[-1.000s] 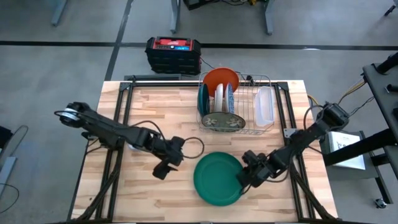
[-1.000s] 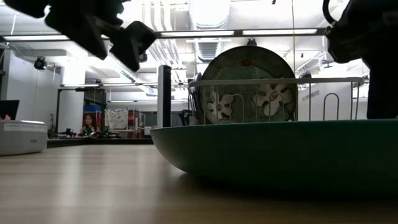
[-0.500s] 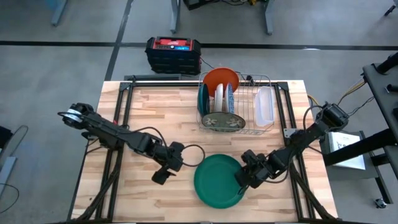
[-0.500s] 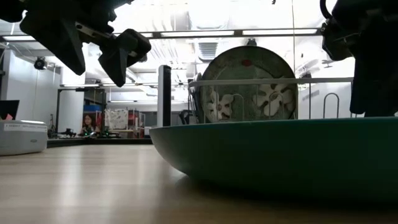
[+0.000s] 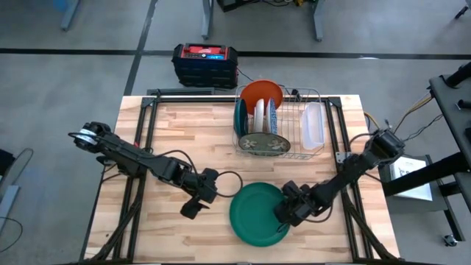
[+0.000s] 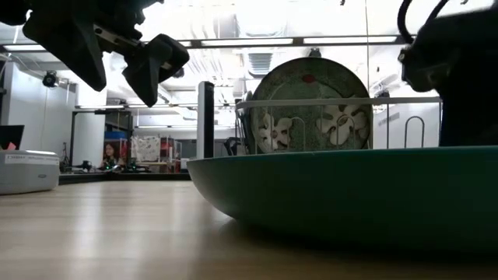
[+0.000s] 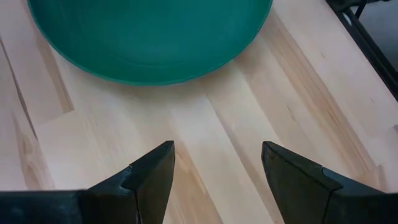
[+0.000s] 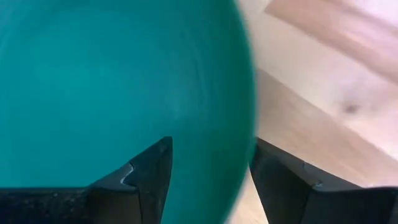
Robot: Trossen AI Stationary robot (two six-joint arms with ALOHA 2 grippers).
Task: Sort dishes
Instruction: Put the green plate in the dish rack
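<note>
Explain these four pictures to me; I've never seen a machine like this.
It is a robot with two dark arms at a wooden table, each ending in a two-finger gripper. One picture looks down from above, one looks level across the tabletop, and two come from cameras on the arms' wrists. A green plate lies flat on the table. Behind it a wire rack holds more dishes on edge, including an orange bowl. The left gripper hangs open beside the plate. The right gripper is open over the plate's edge. Neither holds anything.
</note>
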